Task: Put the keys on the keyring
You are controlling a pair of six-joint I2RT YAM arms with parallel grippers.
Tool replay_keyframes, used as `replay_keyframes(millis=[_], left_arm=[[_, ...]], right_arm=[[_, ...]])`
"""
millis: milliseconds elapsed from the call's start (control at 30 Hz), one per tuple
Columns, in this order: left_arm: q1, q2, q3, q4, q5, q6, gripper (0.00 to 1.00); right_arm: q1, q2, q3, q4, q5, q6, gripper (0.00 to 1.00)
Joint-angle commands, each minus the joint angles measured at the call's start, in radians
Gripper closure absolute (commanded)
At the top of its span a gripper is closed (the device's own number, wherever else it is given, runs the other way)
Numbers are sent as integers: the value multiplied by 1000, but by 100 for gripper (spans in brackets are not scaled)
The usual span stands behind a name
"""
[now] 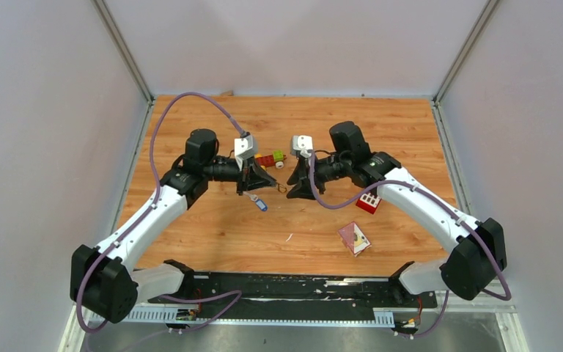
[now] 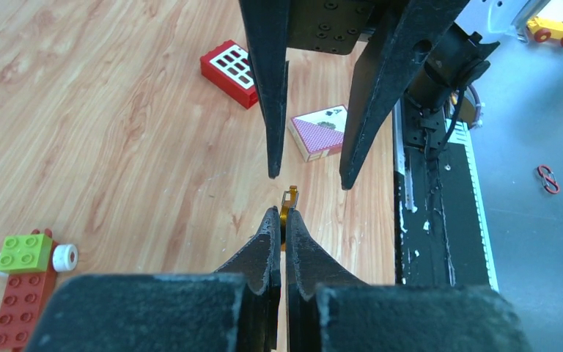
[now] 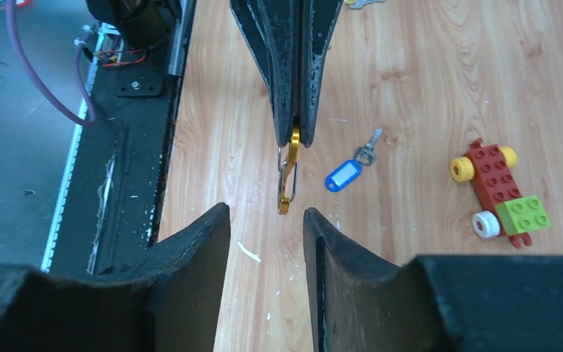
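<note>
The keyring point(image 3: 287, 180) is a small gold clip that hangs above the wood floor, its tip point(image 2: 288, 199) poking out past the pads. My left gripper point(image 2: 280, 214) is shut on it, also seen as the left gripper point(image 1: 275, 183). My right gripper point(image 3: 264, 213) faces it tip to tip, open, with nothing between its fingers and a short gap to the ring; it shows too as the right gripper point(image 1: 293, 183). A blue-headed key point(image 3: 344, 174) lies flat on the table just beyond the ring, the same blue key point(image 1: 260, 203). A sliver of a second key point(image 3: 359, 3) shows at the top edge.
A red-and-green toy car point(image 1: 270, 158) sits behind the grippers. A red block with white squares point(image 1: 369, 202) lies under the right forearm, and a small card box point(image 1: 354, 238) lies nearer the front. The black base rail point(image 1: 300, 286) runs along the near edge.
</note>
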Motion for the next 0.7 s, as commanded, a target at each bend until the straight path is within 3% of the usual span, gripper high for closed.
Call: replay_keyframes(millis=[0,367,567,600,667], left_arm=[[-24,-26,-4,54,5,32,100],[-39,-10,15,24,-13,53,100],[-39,-5,18,41,-15,42,100],[-39,-4,18,57,-20,28,95],[-38,-5,14,88,-29,9,71]], right_arm=[[-5,23,11,34,-103,27,59],[-4,56,6,38,-67,22,79],[-5,59,6,48,-68,28,100],[-5,57,6,58,-62,39,100],[-7,46,3,94,-46,76,100]])
